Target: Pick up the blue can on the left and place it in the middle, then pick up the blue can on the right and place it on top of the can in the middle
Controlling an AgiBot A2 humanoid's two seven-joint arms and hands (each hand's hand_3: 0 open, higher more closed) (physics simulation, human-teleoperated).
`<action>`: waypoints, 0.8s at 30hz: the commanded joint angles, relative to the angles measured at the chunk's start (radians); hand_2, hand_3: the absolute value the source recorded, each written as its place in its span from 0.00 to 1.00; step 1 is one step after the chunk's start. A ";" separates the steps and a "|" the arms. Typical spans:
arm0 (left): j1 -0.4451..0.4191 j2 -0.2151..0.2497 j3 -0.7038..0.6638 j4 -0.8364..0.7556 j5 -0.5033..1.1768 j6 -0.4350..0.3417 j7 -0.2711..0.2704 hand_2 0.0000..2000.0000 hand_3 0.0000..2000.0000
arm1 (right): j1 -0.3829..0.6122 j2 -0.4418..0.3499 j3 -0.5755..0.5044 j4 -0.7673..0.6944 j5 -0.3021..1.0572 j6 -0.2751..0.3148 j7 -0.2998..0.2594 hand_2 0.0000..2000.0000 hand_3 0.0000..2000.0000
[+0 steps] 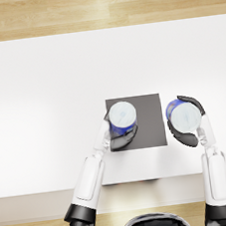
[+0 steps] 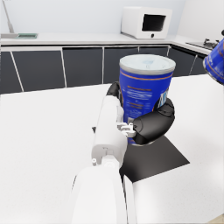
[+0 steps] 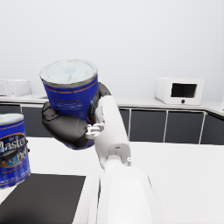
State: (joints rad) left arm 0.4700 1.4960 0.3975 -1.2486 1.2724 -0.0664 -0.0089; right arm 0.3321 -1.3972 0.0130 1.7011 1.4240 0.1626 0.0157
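Right hand (image 1: pixel 187 121) gripping raised blue can (image 1: pixel 184 116), hovering at 3 o'clock of can raised over mat, left hand (image 1: pixel 117 137) clasping it.

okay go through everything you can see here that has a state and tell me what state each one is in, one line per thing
Left blue can: upright, gripped by the left hand, over the mat's left part.
Right blue can: lifted, tilted slightly, held by the right hand, just right of the mat.
Left hand: wrapped around the left can.
Right hand: wrapped around the right can.
Dark mat: flat on the white table.
Microwave: door closed.
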 commanded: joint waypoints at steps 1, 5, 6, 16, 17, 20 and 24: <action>0.075 0.044 0.057 0.125 -0.001 -0.001 0.000 1.00 0.76 | 0.026 -0.005 0.019 0.023 0.000 -0.001 -0.001 1.00 0.76; 0.100 0.068 0.074 0.200 -0.003 -0.002 -0.018 1.00 0.76 | 0.029 -0.010 0.013 0.032 0.000 0.006 0.001 1.00 0.76; 0.102 0.071 0.072 0.217 -0.003 0.000 -0.075 1.00 0.76 | 0.037 -0.012 0.016 0.030 0.000 0.005 0.001 1.00 0.76; 0.166 0.066 0.216 0.448 -0.004 0.012 -0.312 1.00 0.76 | 0.086 -0.038 0.088 0.050 0.000 0.006 0.001 1.00 0.76; 0.166 0.070 0.214 0.458 -0.003 0.012 -0.316 1.00 0.76 | 0.089 -0.040 0.090 0.051 0.000 0.007 0.000 1.00 0.76; 0.170 0.067 0.228 0.477 -0.004 0.013 -0.325 1.00 0.76 | 0.097 -0.046 0.094 0.048 0.000 0.009 0.000 1.00 0.76; 0.161 0.074 0.206 0.482 -0.003 0.033 -0.335 0.00 0.27 | 0.102 -0.053 0.098 0.037 0.000 0.010 0.000 1.00 0.76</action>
State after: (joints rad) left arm 0.6139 1.5612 0.6209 -0.7669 1.2692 -0.0240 -0.3456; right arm 0.4133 -1.4465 0.1076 1.7399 1.4239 0.1713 0.0157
